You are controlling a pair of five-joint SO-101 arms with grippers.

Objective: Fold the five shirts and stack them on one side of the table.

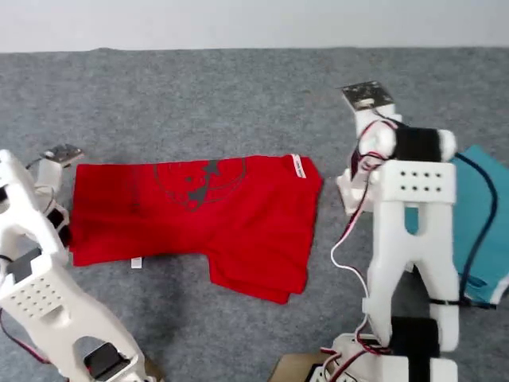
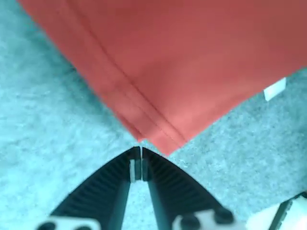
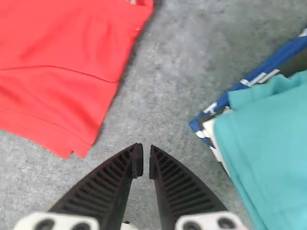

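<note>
A red shirt (image 1: pixel 199 207) lies partly folded in the middle of the grey table, its dark print facing up and one layer doubled over at the front right. In the left wrist view my left gripper (image 2: pixel 136 165) is shut and empty, its tips just off a hemmed corner of the red shirt (image 2: pixel 192 57). My right gripper (image 3: pixel 143 160) is shut with nothing in it, over bare felt between a corner of the red shirt (image 3: pixel 57 62) and a folded teal shirt (image 3: pixel 268 143). The teal shirt (image 1: pixel 501 231) sits at the table's right edge.
A blue-edged garment (image 3: pixel 259 76) lies under the teal shirt. The left arm (image 1: pixel 36 278) stands at the front left, the right arm (image 1: pixel 413 231) at the front right, partly over the teal shirt. Open grey felt (image 1: pixel 199 95) spans the back.
</note>
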